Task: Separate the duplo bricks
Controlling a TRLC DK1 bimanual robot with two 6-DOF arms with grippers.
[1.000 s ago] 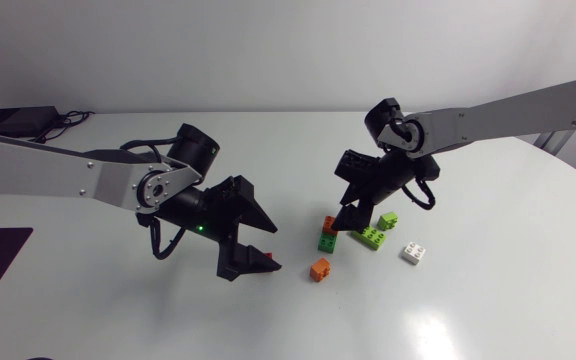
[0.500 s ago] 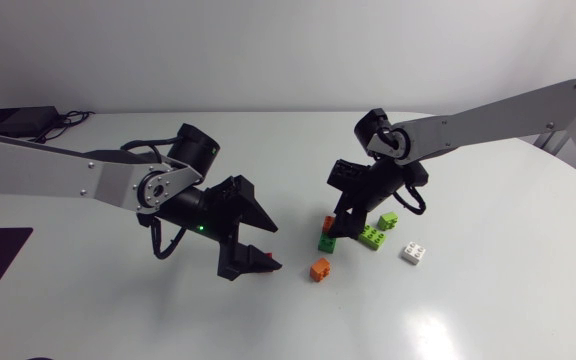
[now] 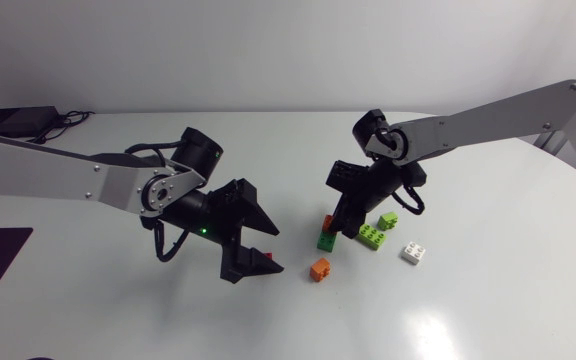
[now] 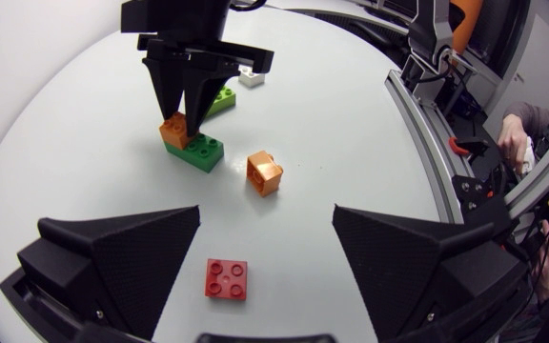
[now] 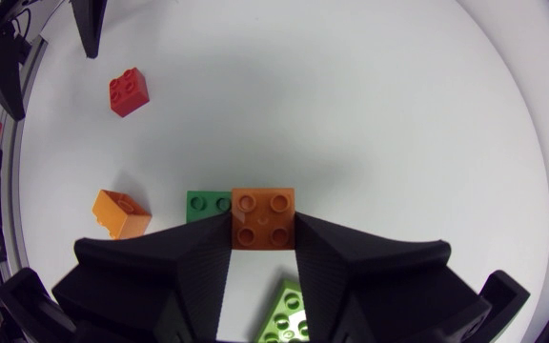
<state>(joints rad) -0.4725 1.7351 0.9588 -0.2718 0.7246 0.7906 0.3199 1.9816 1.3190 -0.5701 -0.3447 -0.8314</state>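
Right pincer (image 5: 263, 229) clamped on orange brick (image 5: 262, 208), one finger against each side. That brick sits stacked on green brick (image 5: 201, 203), offset to one end, on white counter (image 3: 468, 300). Left pincer (image 4: 267, 224) fingers wide apart, over red brick (image 4: 227, 279), which lies flat and untouched. Loose orange brick (image 4: 264, 172) lies tilted between the pincers. Lime bricks (image 3: 373, 236) and white brick (image 3: 414, 252) lie near the stack. Bricks: glossy, studded plastic.
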